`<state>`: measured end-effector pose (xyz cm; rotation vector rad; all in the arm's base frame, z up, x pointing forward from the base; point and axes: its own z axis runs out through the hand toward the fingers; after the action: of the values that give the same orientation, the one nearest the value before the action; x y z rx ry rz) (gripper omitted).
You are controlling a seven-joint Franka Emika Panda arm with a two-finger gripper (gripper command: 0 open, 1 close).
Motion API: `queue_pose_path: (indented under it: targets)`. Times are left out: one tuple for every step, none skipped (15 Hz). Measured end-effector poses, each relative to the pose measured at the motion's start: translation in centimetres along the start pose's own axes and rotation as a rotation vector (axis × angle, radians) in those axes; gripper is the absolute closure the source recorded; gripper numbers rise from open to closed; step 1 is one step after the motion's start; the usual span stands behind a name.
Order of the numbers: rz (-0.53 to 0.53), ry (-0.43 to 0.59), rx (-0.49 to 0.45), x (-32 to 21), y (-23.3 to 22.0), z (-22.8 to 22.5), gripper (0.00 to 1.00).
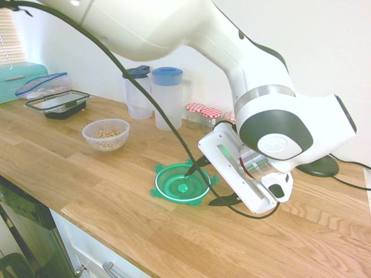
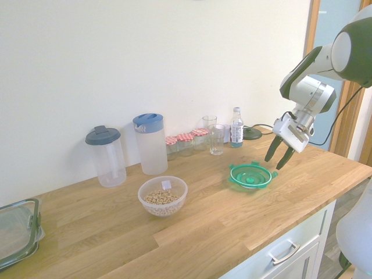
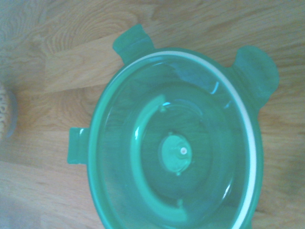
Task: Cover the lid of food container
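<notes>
Lid [image 1: 174,184], green, translucent and ringed in white, lies flat on the wooden counter [image 1: 104,208], its clip tabs spread around it. The gripper [image 2: 280,155] is tilted above it near the rim, fingers wide apart and holding nothing. The food container [image 2: 163,196], a clear bowl of beige, grain-like pieces, sits uncovered on the same counter, apart from the lid. Behind the bowl stands a blue-topped pitcher [image 2: 151,145].

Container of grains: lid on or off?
Off: the bowl stands uncovered, grains showing inside, and the green lid lies apart on the counter.
</notes>
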<state>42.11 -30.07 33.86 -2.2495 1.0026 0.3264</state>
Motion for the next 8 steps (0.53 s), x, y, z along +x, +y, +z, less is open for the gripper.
queue_pose_path:
  targets:
    - [-0.006,-0.009,0.008,0.7,-0.3,0.7,0.0]
    - [-0.01,-0.016,0.018,1.4,-0.6,1.4,0.0]
    - [-0.011,-0.018,0.025,2.0,-0.8,2.1,0.0]
    - [-0.016,-0.018,0.027,2.5,-1.2,2.8,0.0]
    - [-0.025,-0.017,0.034,2.6,-1.8,3.0,0.0]
    - [-0.032,-0.019,0.036,2.7,-2.3,3.3,0.0]
    - [-0.038,-0.026,0.04,2.7,-2.8,3.7,0.0]
    - [-0.042,-0.033,0.042,2.7,-3.1,4.0,1.0]
